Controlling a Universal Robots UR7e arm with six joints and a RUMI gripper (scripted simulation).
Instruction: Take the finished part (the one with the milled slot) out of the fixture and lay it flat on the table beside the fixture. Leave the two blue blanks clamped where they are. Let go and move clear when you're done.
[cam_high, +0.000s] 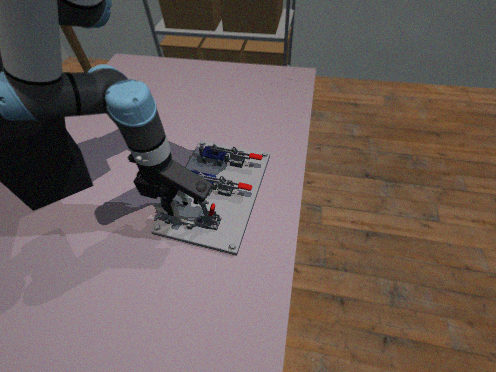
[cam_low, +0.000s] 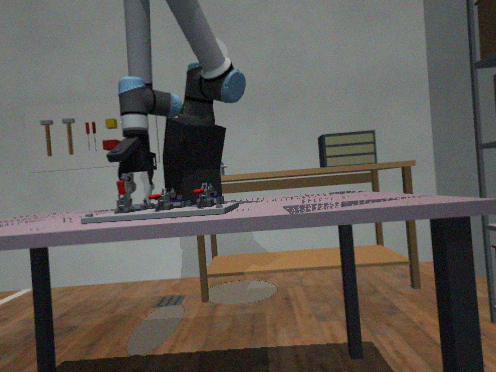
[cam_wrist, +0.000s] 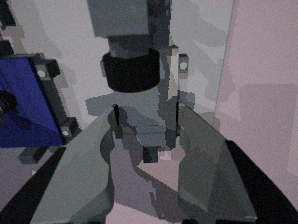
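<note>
The grey fixture plate (cam_high: 215, 202) lies on the pink table with three toggle clamps. My gripper (cam_high: 186, 212) stands over the nearest station and is shut on the grey finished part (cam_wrist: 145, 135), which sits in its nest; in the wrist view my two fingers press its sides (cam_wrist: 145, 150). That station's clamp lever with the red handle (cam_high: 212, 208) stands upright. One blue blank (cam_high: 212, 154) is in the far station and another (cam_high: 206, 175) in the middle one, partly hidden by my wrist; their red handles lie flat. A blue blank also shows at the left of the wrist view (cam_wrist: 22, 105).
The table's right edge runs close beside the fixture (cam_high: 300, 200). The arm's black base (cam_high: 35, 160) stands at the left of the table. A shelf with cardboard boxes (cam_high: 225, 30) stands behind the table.
</note>
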